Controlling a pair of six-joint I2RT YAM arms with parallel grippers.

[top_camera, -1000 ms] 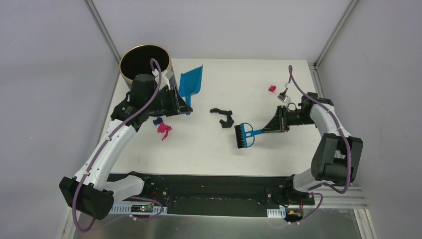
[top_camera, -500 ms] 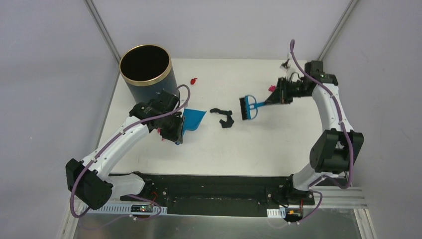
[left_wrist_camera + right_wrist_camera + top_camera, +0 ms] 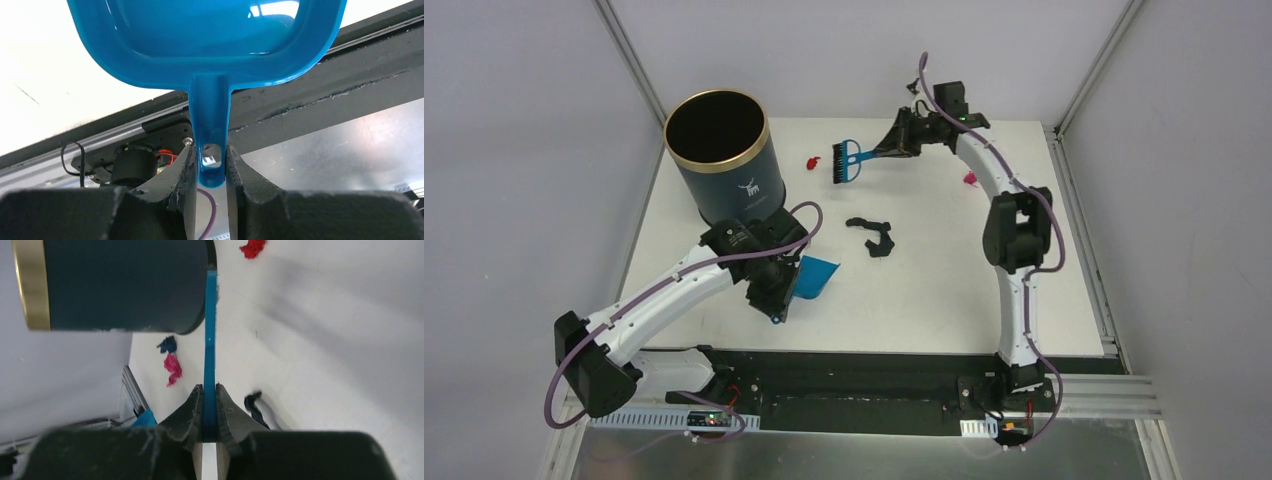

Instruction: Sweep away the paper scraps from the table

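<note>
- Strewn on the counter (image 3: 944, 290), paper scraps (image 3: 812, 161): red one at the far side, just beside the brush (image 3: 844, 160) bristles, between them and the bin (image 3: 724, 160); black one mid-counter; magenta one near the right edge.
- Pink and dark-blue bits by the bin's foot, visible from the right wrist only; probably hidden under the left arm from above.
- Clamped tight on the brush handle, right fingers (image 3: 210, 390); handle's long axis pointing from them toward the red scrap; nearer arm by far.
- Pinched narrowly on the dustpan (image 3: 817, 275) handle, left fingers (image 3: 210, 165); near the front edge, well apart from the red scrap.

navy gold-rimmed bin (image 3: 736, 190), blue dustpan (image 3: 818, 275), blue brush (image 3: 842, 160)
</note>
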